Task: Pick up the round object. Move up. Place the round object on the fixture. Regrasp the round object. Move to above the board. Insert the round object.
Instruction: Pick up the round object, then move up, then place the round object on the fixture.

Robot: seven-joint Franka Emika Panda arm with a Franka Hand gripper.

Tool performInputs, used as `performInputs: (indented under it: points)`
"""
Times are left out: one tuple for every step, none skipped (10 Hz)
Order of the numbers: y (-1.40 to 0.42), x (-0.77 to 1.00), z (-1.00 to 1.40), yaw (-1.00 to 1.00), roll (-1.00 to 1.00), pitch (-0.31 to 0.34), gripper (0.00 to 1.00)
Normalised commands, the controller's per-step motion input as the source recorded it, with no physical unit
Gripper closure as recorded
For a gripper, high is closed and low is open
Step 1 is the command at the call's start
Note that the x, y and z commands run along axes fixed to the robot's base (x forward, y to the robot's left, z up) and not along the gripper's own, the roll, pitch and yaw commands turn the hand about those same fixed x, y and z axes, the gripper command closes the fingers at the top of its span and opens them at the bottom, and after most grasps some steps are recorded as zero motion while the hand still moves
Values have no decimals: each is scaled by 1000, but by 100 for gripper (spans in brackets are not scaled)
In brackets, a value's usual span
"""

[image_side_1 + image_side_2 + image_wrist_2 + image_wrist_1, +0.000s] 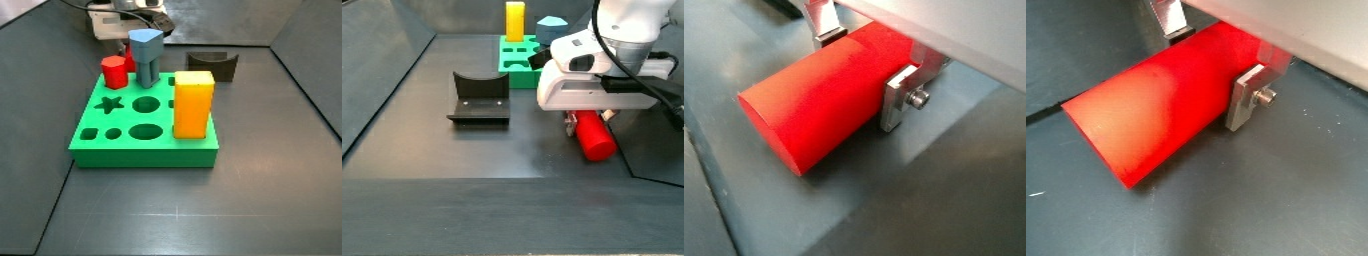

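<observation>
Counter point(422, 200): dark grey, carries everything.

Board point(140, 140): green, lies flat; star, round and square holes visible in its top. An orange block point(194, 103), a blue-grey prism point(144, 55) and a short red hexagonal peg point(115, 72) stand upright on it.

Gripper point(591, 113): low over the counter, right of the fixture point(478, 98) and well apart from it in a side view.

Round object point(593, 138): red cylinder lying on its side on the counter, one flat end facing out in both wrist views point(1153, 110) point(824, 100).

Fingers point(1248, 98): silver plates on either side of the cylinder, appearing clamped against it; pad contact is partly hidden.
</observation>
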Motion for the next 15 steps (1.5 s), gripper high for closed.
performInputs:
  points:
    - [0,0,0,0,0,0,100]
    - [0,0,0,0,0,0,100]
    - [0,0,833,0,0,0,100]
    - [31,-30,796,17,-1,21,100]
    - [29,-36,682,17,-13,54,100]
    - [22,-17,531,12,-25,81,100]
    - [14,-12,404,8,-28,79,100]
    - [10,-16,312,8,-27,70,100]
    - [0,0,1000,0,0,0,100]
    - [0,1,1000,0,1,-8,100]
    - [-5,-9,1000,0,-7,6,100]
    - [-5,-12,1000,1,-12,14,100]
    - [-6,-12,1000,2,-19,24,100]
    - [-8,-16,1000,2,-22,28,100]
    - [-10,-18,1000,3,-27,26,100]
